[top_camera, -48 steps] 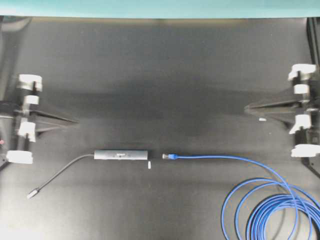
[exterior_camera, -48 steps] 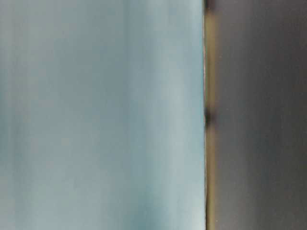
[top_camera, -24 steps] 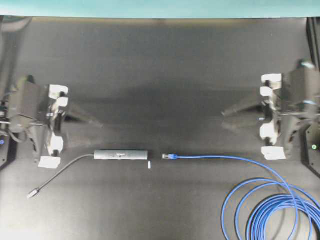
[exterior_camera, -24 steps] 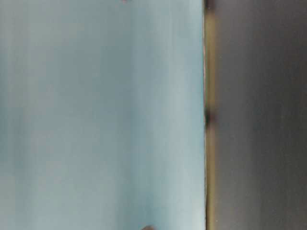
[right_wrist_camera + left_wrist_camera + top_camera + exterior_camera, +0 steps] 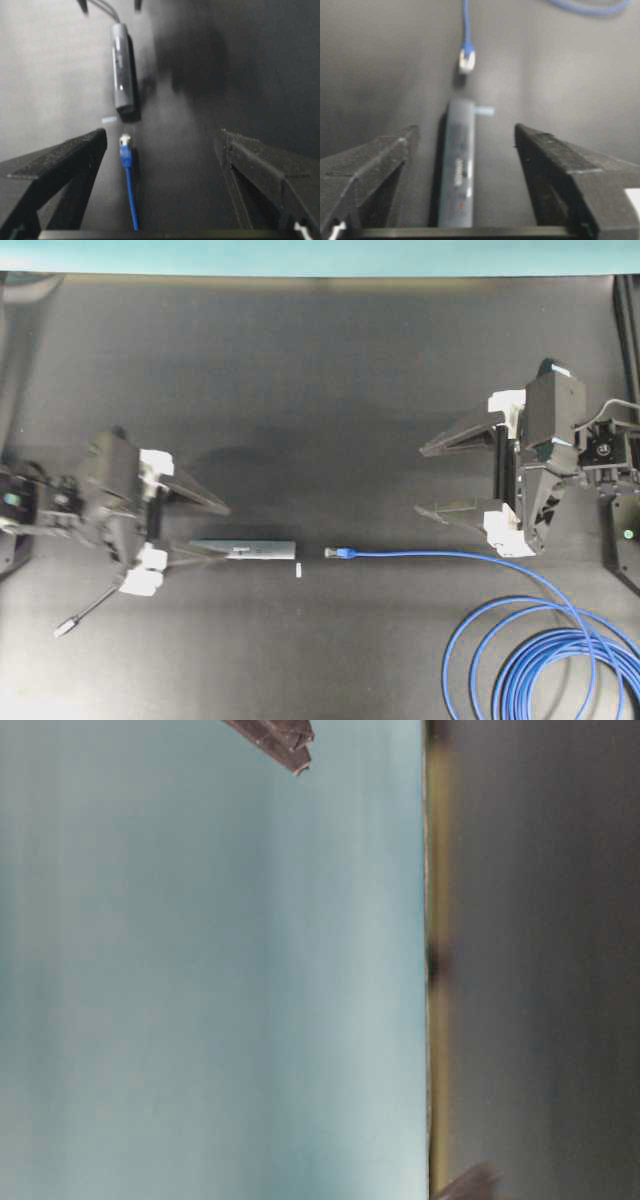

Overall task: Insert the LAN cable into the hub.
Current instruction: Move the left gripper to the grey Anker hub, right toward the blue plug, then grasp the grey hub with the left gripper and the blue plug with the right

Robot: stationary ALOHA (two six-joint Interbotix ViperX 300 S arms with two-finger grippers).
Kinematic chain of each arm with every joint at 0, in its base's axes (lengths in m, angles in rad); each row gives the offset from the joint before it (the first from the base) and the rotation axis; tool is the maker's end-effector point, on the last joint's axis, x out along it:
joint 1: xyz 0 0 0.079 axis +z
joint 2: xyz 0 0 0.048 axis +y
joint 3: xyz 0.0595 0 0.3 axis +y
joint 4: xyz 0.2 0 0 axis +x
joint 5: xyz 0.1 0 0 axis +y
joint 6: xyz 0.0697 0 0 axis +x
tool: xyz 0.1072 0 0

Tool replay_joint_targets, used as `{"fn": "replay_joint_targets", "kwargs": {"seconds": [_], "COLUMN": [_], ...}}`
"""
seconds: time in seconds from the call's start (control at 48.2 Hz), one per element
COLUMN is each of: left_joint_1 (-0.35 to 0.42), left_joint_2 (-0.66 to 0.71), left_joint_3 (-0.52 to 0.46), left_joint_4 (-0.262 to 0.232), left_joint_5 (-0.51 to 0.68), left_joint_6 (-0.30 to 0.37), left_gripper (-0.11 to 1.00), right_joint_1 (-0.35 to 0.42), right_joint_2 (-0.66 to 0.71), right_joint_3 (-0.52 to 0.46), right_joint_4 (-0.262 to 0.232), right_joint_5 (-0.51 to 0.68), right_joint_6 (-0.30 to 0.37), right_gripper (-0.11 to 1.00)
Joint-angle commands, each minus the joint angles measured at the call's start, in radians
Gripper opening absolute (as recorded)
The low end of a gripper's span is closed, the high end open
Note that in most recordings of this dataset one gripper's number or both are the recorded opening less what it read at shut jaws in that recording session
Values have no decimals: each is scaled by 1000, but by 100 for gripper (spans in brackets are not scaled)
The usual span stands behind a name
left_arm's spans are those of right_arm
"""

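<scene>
Slim dark-grey hub bar (image 5: 458, 165): pale label, writing unreadable to us. Left gripper (image 5: 465, 145) jaws open, straddling it; right gripper (image 5: 162, 142) jaws open short of the blue LAN cable plug (image 5: 125, 145).

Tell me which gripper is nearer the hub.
Left. The left gripper is open at the hub's cord end, jaws either side of it. The right gripper is open short of the plug.

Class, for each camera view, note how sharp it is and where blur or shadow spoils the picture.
Overhead: mostly sharp, the hub and blue cable clear. Table-level: partly out of focus, gripper fingertips at the top and bottom edges against blurred teal and dark bands. Left wrist: the hub slightly soft, its label unreadable. Right wrist: the cable's plug soft, a dark shadow on the table beside the hub.
</scene>
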Motion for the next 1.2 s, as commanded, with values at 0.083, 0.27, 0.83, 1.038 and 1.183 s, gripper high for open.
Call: {"fn": "replay_joint_targets", "kwargs": {"seconds": [0.083,0.27,0.83,1.038,1.183], "left_joint_1": [-5,-20,-26,-38,-29], "left_joint_2": [140,241,380,376,314], "left_joint_3": [-25,-63,-167,-170,-193], "left_joint_4": [3,3,3,3,3], "left_joint_5": [-109,-178,-140,-87,14], "left_joint_6": [-3,-5,9,74,89], "left_gripper": [73,73,71,33,28], "right_joint_1": [-23,-25,-23,-18,6], "right_joint_2": [3,3,8,11,46], "right_joint_3": [-26,-29,-31,-25,-15], "right_joint_4": [26,46,75,74,74], "right_joint_5": [5,21,29,29,17], "right_joint_6": [9,9,9,8,8], "right_gripper": [84,84,84,84,84]}}
